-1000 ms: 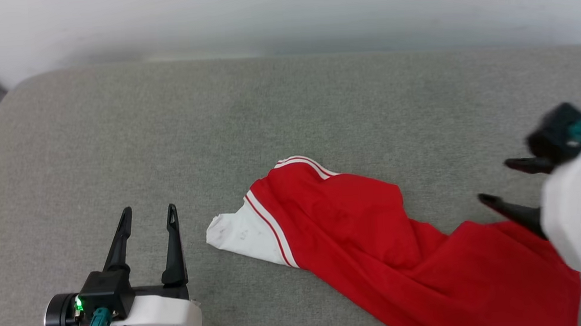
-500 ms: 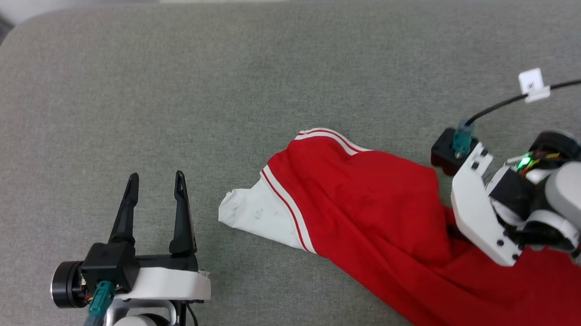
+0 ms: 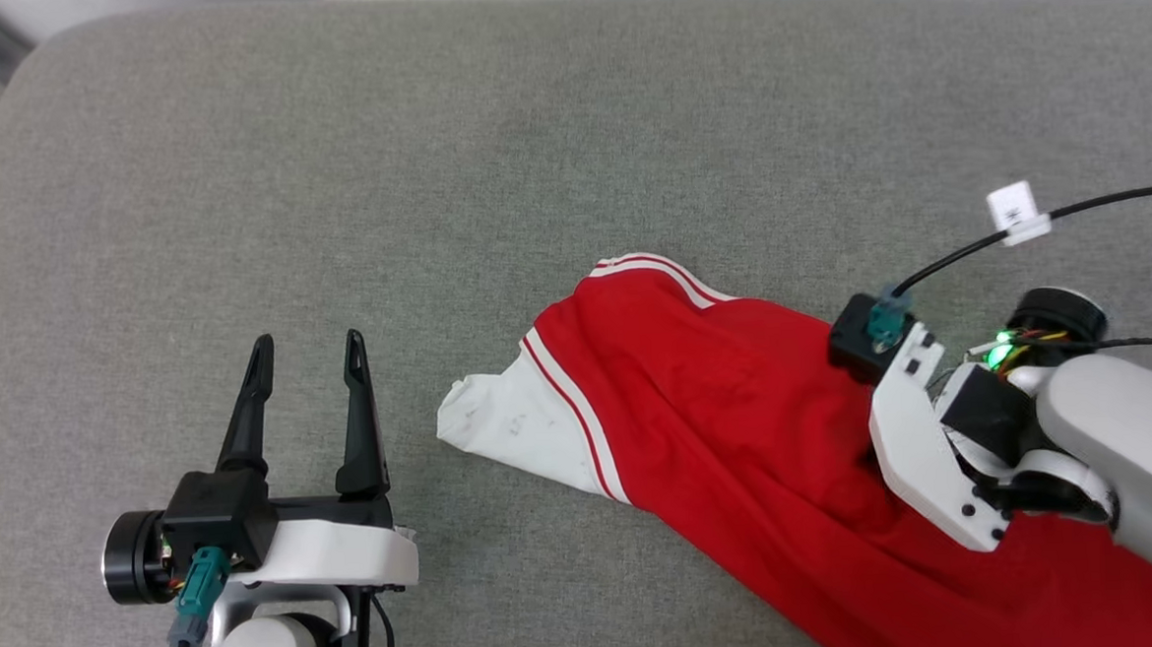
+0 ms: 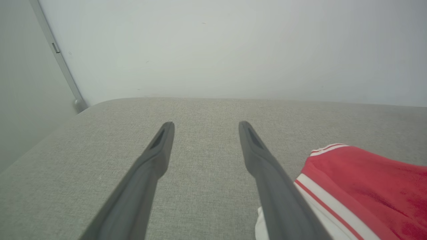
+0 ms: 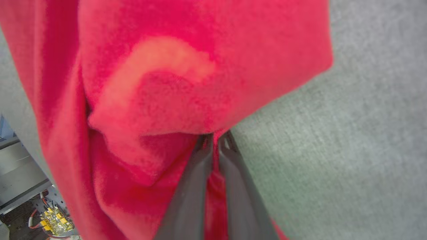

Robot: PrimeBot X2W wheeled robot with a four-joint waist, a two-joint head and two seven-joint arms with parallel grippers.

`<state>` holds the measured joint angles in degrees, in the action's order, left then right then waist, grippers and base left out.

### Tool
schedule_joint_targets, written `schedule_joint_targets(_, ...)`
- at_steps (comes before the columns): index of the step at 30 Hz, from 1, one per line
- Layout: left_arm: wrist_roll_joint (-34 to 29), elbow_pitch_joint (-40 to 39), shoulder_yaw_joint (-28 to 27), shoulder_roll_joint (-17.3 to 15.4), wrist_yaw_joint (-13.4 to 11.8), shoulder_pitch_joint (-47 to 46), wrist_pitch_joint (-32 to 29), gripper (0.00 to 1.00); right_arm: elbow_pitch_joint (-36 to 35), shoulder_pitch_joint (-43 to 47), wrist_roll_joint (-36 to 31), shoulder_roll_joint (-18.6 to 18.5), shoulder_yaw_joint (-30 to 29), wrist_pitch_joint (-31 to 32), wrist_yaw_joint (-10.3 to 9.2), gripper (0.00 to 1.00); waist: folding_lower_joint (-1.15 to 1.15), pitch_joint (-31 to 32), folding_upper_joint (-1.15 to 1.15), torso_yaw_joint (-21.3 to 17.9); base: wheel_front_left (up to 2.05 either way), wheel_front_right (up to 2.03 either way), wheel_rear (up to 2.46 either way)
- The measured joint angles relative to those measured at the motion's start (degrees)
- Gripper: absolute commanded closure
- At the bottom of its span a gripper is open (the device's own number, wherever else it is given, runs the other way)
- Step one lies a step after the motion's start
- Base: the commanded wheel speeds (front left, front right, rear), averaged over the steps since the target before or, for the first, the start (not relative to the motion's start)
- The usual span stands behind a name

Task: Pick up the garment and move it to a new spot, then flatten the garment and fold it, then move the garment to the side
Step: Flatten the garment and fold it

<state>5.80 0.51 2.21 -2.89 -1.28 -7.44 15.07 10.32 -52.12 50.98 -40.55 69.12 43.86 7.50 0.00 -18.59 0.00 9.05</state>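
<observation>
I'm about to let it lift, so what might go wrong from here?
1. The right pincer is shut on just a thin fold of the garment; the cloth may slip out on lifting.
2. The left pincer stands open, apart from the white sleeve, so a one-sided lift would likely leave the garment dangling and twisted.

Grey fabric cushion (image 3: 450, 172) against pale wall (image 4: 213, 50)

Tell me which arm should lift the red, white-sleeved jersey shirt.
Right: the right hand is shut on a fold of the red jersey shirt; the left hand stands open over the grey fabric cushion.
</observation>
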Motion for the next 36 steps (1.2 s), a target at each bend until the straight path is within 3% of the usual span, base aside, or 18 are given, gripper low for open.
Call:
schedule_joint_targets(9, 0.00, 0.34, -0.54, -0.01, -0.23, 2.43, 0.00, 0.00, -1.49, -7.07, 0.09, -0.32, -1.05, -8.09, 0.01, 1.00, 0.00, 4.66, 0.00, -0.82, 0.00, 0.00, 0.00)
schedule_joint_targets(17, 0.71, -0.54, -0.03, 0.00, -0.77, 3.37, 0.00, 0.00, -0.83, -14.67, -2.26, -6.31, -5.05, -8.21, 0.02, 1.00, 0.00, 5.02, 0.00, -0.85, 0.00, 0.00, 0.00)
schedule_joint_targets(19, 1.24, -0.85, 0.36, -0.01, -0.93, 3.14, 0.00, 0.00, 2.26, -16.21, -3.54, -8.57, -7.72, -7.83, 0.02, 1.00, 0.00, 3.91, 0.00, -0.34, 0.00, 0.00, 0.00)
schedule_joint_targets(26, 2.01, -1.00, 1.04, 0.00, -1.25, 1.59, 0.00, 0.00, 12.22, -15.70, -4.58, -10.82, -10.69, -7.95, 0.00, 1.00, 0.00, 1.29, 0.00, 0.98, 0.00, 0.00, 0.00)
schedule_joint_targets(32, 2.43, -1.03, 1.24, 0.00, -1.32, 0.11, 0.00, 0.00, 25.91, -7.00, -3.15, -6.17, -12.24, -6.70, 0.01, 1.00, 0.00, -1.48, 0.00, 1.83, 0.00, 0.00, 0.00)
schedule_joint_targets(36, 2.42, -0.99, 1.25, 0.00, -1.31, -0.21, 0.00, 0.00, 30.18, -5.05, -2.27, -4.41, -13.90, -7.84, -0.01, 1.00, 0.00, -1.91, 0.00, 2.06, 0.00, 0.00, 0.00)
